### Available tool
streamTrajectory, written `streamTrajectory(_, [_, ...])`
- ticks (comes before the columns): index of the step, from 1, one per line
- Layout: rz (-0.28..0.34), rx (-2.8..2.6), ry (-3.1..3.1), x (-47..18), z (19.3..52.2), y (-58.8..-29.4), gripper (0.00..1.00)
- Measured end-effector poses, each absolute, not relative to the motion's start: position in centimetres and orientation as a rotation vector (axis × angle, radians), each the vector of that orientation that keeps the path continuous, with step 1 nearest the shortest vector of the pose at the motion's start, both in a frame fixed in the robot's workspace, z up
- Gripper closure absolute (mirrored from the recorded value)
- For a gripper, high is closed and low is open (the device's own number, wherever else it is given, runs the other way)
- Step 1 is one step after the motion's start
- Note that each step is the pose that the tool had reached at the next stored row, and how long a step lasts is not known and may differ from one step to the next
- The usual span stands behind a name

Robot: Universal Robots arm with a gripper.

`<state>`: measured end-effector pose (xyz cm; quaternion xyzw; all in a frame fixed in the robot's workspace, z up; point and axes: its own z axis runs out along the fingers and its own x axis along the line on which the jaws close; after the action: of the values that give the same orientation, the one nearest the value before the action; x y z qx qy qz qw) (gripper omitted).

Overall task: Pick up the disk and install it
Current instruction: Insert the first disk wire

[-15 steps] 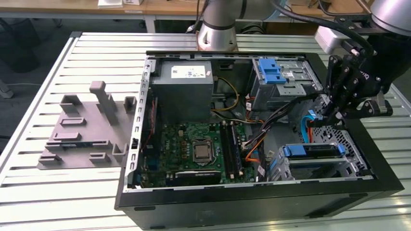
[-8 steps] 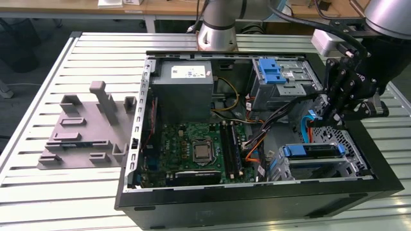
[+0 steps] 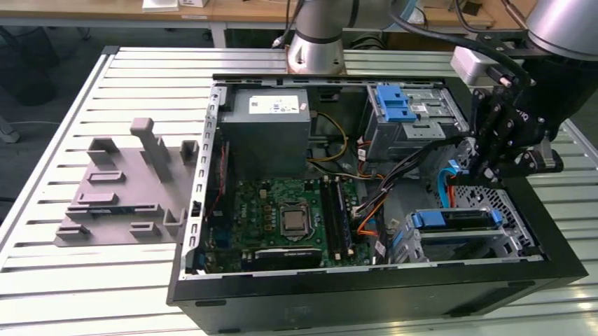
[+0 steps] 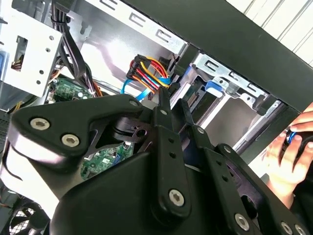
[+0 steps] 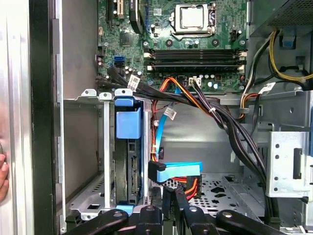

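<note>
The disk (image 5: 129, 156) stands on edge inside the metal drive cage (image 5: 88, 147), its blue plastic rail frame (image 5: 128, 122) at the cage mouth. In the exterior view the disk (image 3: 455, 220) lies in the cage at the case's near corner on the exterior view's right. My gripper (image 3: 486, 171) hangs inside the case just above and beyond that cage. In both wrist views its black fingers (image 5: 156, 196) stand close together with nothing between them. The gripper (image 5: 167, 193) is beside the disk, not touching it, near a blue cable plug (image 5: 175, 171).
Black, orange and blue cables (image 5: 215, 117) cross the space by the gripper (image 4: 172, 103). The motherboard (image 3: 290, 217), a grey power supply box (image 3: 271, 129) and a second cage with a blue latch (image 3: 393, 105) fill the case. A grey fixture (image 3: 122, 189) sits on the table. A person's hand (image 4: 293, 147) is outside the case wall.
</note>
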<state>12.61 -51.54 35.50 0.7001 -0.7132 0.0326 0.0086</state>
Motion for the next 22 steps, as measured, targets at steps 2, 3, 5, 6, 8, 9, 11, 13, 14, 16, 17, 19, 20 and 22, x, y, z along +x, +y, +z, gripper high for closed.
streamTrajectory(2, [0.103,2.187,-2.228,12.6,35.7,-51.5,0.75])
streamTrajectory(3, [0.102,2.187,-2.228,12.6,35.9,-51.5,0.75])
streamTrajectory(5, [0.104,2.187,-2.228,12.6,36.1,-51.4,0.75])
streamTrajectory(6, [0.105,2.186,-2.227,12.6,36.2,-51.3,0.75])
streamTrajectory(8, [0.112,2.183,-2.224,12.6,36.2,-51.2,0.75])
streamTrajectory(9, [0.118,2.18,-2.22,12.6,36.2,-51.1,0.75])
streamTrajectory(11, [0.133,2.173,-2.213,12.6,36.1,-50.9,0.75])
streamTrajectory(13, [0.145,2.167,-2.206,12.6,35.9,-50.8,0.75])
streamTrajectory(14, [0.149,2.166,-2.205,12.6,35.8,-50.8,0.75])
streamTrajectory(16, [0.155,2.163,-2.201,12.6,35.5,-50.6,0.75])
streamTrajectory(17, [0.156,2.162,-2.201,12.6,35.4,-50.5,0.75])
streamTrajectory(19, [0.157,2.162,-2.2,12.6,35.2,-50.5,0.75])
streamTrajectory(20, [0.157,2.162,-2.2,12.6,35.2,-50.4,0.75])
streamTrajectory(22, [0.157,2.162,-2.2,12.6,35.2,-50.4,0.75])
